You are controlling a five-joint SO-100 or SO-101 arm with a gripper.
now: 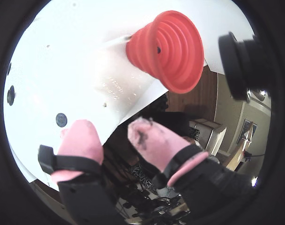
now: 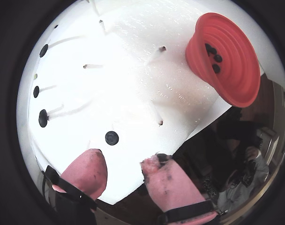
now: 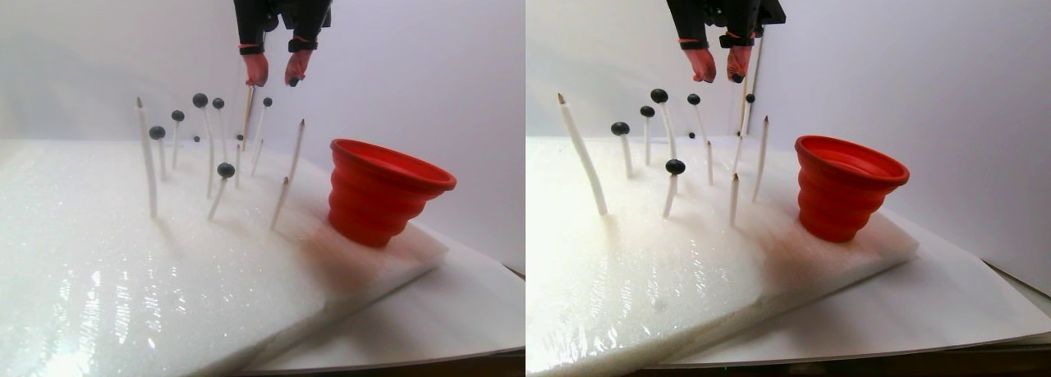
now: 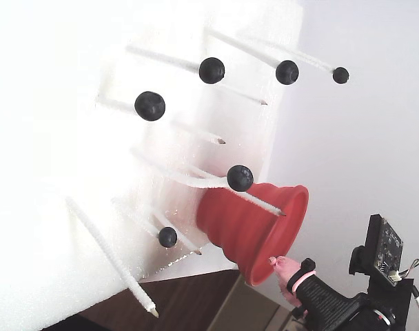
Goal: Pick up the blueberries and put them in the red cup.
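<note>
Cup (image 2: 236, 70), red, upper right, holds four blueberries (image 2: 213, 58). More berries top thin sticks (image 3: 149, 159) on white foam (image 3: 123, 262). Gripper (image 3: 275, 71) high above, narrowly parted, dark smudges at one fingertip.

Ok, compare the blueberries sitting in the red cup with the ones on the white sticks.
In a wrist view, four blueberries lie loose and bunched inside the red cup. The others are each perched alone atop a white stick, held above the foam and spread apart. All are small, round and matte blue-black.
</note>
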